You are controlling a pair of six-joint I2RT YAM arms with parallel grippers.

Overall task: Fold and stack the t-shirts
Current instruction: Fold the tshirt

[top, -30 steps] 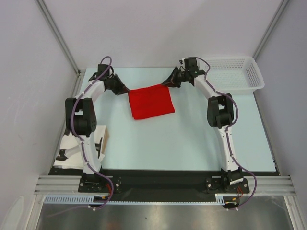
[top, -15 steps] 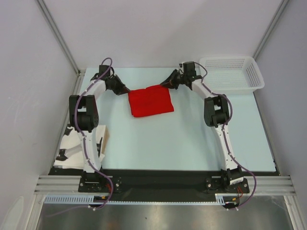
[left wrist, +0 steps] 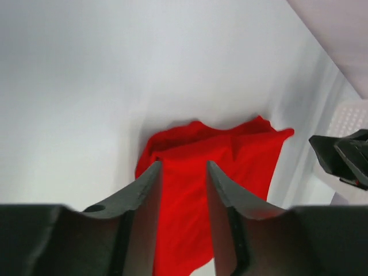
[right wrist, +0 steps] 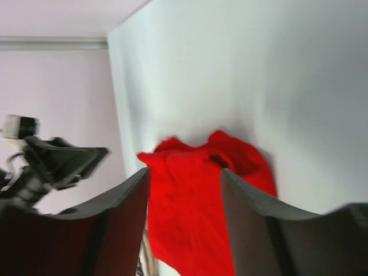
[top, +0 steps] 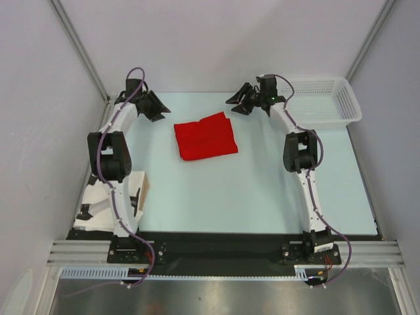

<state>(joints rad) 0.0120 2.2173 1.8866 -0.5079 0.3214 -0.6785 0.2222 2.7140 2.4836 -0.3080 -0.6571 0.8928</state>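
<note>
The red t-shirt (top: 205, 136) lies folded into a rough rectangle on the far middle of the desk (top: 262, 197), its far edge rumpled. It looks like light, limp cloth, likely to sag and unfold if lifted at one point, so it is best pinched through all layers at two corners. The left fingers (left wrist: 144, 195) and right fingers (right wrist: 129, 207) hang spread and empty off its far corners. A white basket (top: 341, 111) sits far right.

Lab enclosure, grey wall panels (top: 210, 39), aluminium rail (top: 223, 252)
</note>
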